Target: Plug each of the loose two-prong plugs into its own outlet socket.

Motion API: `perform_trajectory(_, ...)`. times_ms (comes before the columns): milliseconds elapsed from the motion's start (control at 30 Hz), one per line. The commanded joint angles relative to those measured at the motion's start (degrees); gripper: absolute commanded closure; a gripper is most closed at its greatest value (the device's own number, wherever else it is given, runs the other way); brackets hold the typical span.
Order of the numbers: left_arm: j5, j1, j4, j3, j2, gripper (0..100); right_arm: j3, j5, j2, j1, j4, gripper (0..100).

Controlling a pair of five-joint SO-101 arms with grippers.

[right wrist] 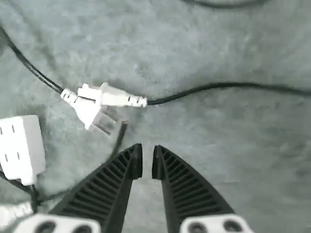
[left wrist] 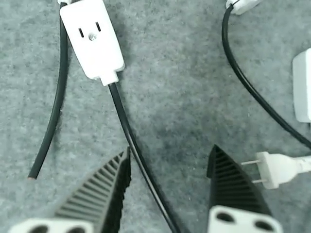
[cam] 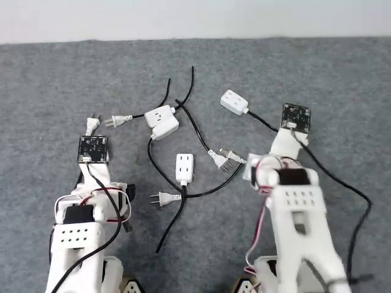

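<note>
Left gripper (left wrist: 170,156), fingers spread, is straddling a cable (left wrist: 123,121); right gripper (right wrist: 147,162), fingers nearly pressed together, is seemingly empty, plugs (right wrist: 99,104) at ten o'clock.

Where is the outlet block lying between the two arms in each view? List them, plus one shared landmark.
High view: outlet block at the picture's centre.
Left wrist view: the block is cut by the frame's edge, beyond the black cord.
Right wrist view: the block lies sockets up, beside the two plugs.
Shared landmark: that black cord, curving beside it.
</note>
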Motion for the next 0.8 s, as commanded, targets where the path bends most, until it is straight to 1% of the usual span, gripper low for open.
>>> perform_trajectory(0, -0.62, -0.18, -1.32, -0.48, -0.97, 76, -3.87, -10.73, 6.55, -3.38, -4.26, 86.8)
perform_trajectory(67, -0.62, -0.18, -1.32, -0.40, -0.97, 76, -4.66, -12.66, 9.36, -3.74, -6.29, 81.0)
perform_trajectory(167, -0.62, -0.09, -1.41, -0.40, -0.97, 76, -6.15, -12.84, 12.62, -3.65, -9.71, 75.6)
perform_trajectory(267, -0.62, -0.09, -1.41, -0.40, -0.97, 76, -8.09, -12.84, 15.16, -2.51, -9.89, 77.1)
perform_trajectory(500, -0.62, -0.09, -1.41, -0.40, -0.97, 76, -10.55, -13.01, 19.03, 7.43, -10.15, 81.2)
perform_trajectory(767, -0.62, -0.09, -1.32, -0.31, -0.97, 76, -15.38, -13.10, 26.42, 12.26, -10.24, 81.2)
